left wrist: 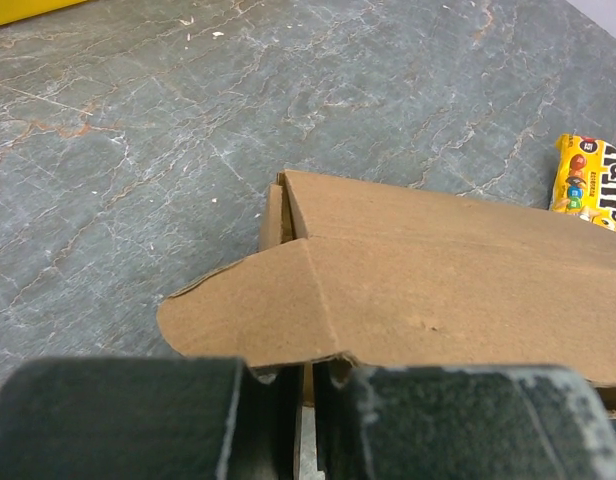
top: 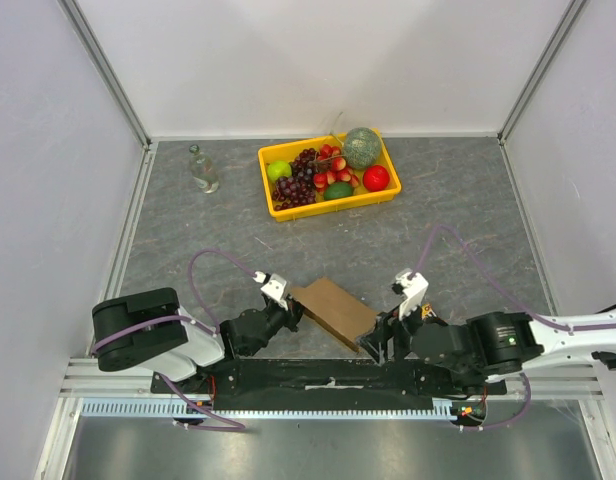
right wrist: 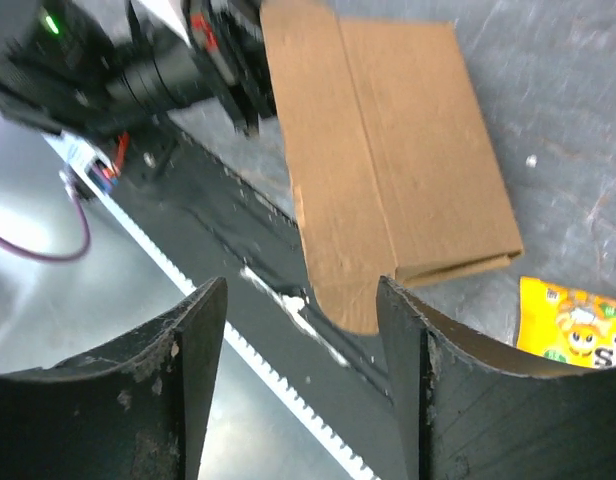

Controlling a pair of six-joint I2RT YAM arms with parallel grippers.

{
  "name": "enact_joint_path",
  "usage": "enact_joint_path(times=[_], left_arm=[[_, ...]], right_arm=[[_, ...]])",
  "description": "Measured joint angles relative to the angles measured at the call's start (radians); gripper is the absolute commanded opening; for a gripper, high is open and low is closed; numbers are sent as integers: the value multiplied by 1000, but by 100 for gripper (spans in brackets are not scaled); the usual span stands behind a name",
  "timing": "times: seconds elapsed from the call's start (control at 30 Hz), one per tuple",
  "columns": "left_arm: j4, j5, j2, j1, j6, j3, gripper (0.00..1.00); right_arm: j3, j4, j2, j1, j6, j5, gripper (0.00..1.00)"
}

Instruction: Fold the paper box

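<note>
The paper box (top: 333, 308) is a shallow brown carton lying near the table's front edge, between my two grippers. In the left wrist view the box (left wrist: 438, 290) fills the lower middle, with a rounded flap at its near left. My left gripper (top: 288, 308) is at the box's left end, and its jaws (left wrist: 303, 375) are shut on the edge of that flap. My right gripper (top: 376, 345) is at the box's near right corner. Its jaws (right wrist: 300, 300) are wide open, with a rounded flap of the box (right wrist: 398, 170) just inside the right finger, not gripped.
A yellow candy packet (left wrist: 593, 185) lies on the table beside the box's far end, also in the right wrist view (right wrist: 578, 320). A yellow fruit tray (top: 328, 208) and a small bottle (top: 202, 168) stand at the back. The black base rail (top: 318, 375) runs under the right gripper.
</note>
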Motion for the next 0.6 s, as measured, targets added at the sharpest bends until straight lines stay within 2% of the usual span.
enact_joint_path(times=[0.13, 0.23, 0.5, 0.53, 0.6], left_arm=[[-19, -1, -12, -5, 0, 0, 20], [-57, 0, -48, -12, 0, 0, 24], [-210, 1, -217, -29, 0, 0, 32], [-232, 1, -244, -29, 0, 0, 37], [-278, 1, -297, -34, -1, 0, 39]], right_arm=[[-25, 48, -106, 0, -23, 92, 55], [-70, 117, -130, 0, -49, 171, 50], [-89, 232, 93, -2, -79, 305, 44], [-89, 240, 124, -6, -80, 314, 44], [-89, 260, 161, -23, -84, 317, 42]])
